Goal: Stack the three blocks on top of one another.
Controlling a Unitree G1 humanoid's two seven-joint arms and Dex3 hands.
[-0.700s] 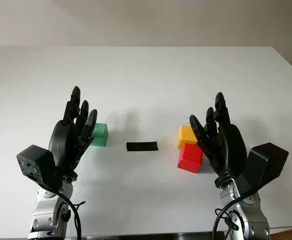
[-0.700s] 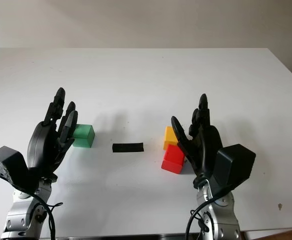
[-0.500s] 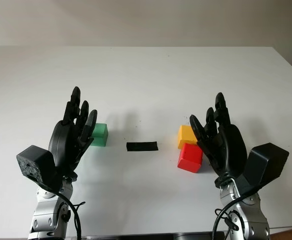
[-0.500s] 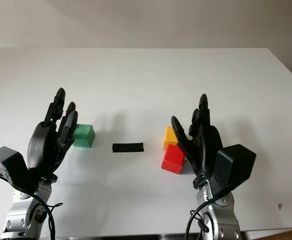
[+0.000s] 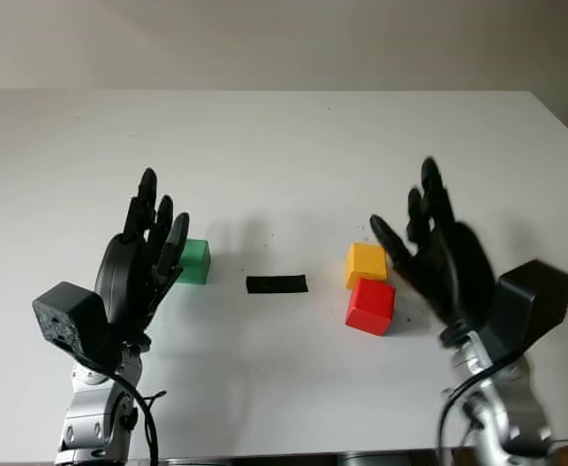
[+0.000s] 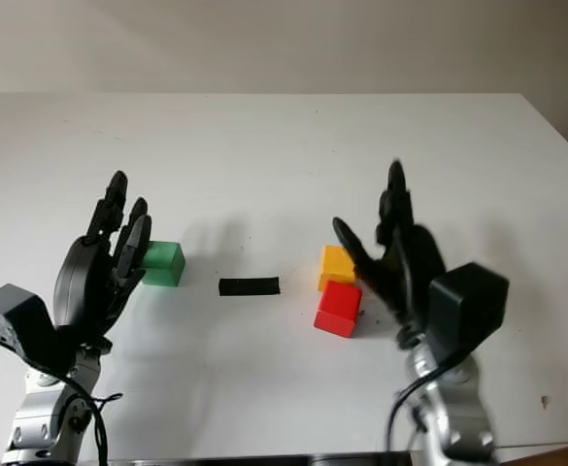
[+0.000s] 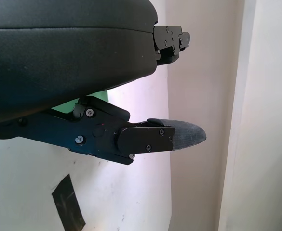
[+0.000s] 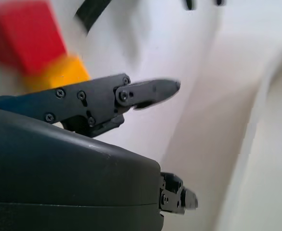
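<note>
Nothing was stacked yet. The right hand (image 5: 437,254) hung open at three o'clock of the touching red block (image 5: 370,305) and yellow block (image 5: 366,263); the left hand (image 5: 143,262) hung open beside the green block (image 5: 195,260) on the counter (image 5: 284,146). Next likely called for closing on one.

Red block (image 5: 370,305) touches yellow block (image 5: 366,262); green block (image 5: 194,260) well apart

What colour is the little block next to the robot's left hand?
Green, clearest in the left eye view.
</note>
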